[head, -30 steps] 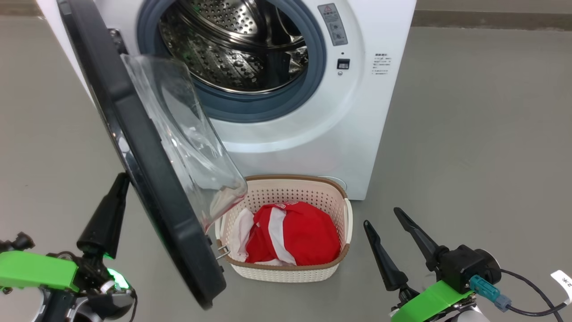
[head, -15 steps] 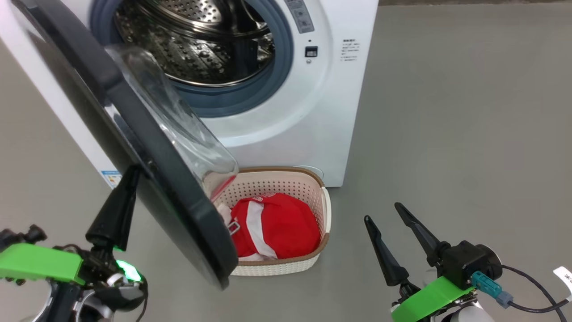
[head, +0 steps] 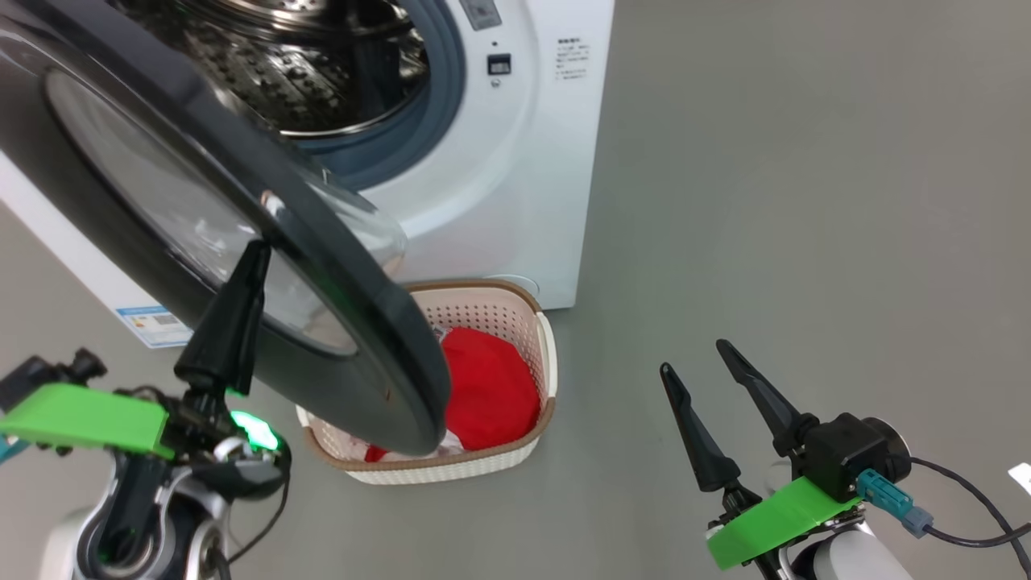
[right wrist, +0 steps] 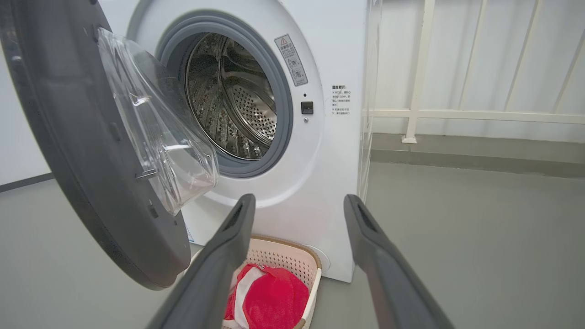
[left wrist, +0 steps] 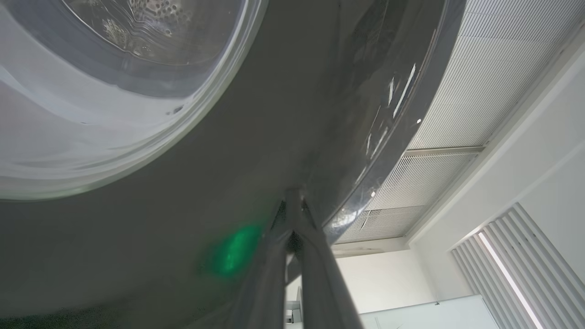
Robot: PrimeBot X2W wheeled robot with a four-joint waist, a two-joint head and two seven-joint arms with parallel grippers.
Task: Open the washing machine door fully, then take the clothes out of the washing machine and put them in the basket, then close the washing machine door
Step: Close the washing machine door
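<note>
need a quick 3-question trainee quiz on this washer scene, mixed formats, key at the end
1. True or false: the red and white clothes lie in the cream perforated plastic basket.
2. The left gripper, fingers shut, touches: A) the glossy black-rimmed round washing machine door; B) the basket; C) the perforated steel drum.
3. Fill in: the right gripper hovers over the grey floor with jaws ____.
Key: 1 true; 2 A; 3 open.
</note>
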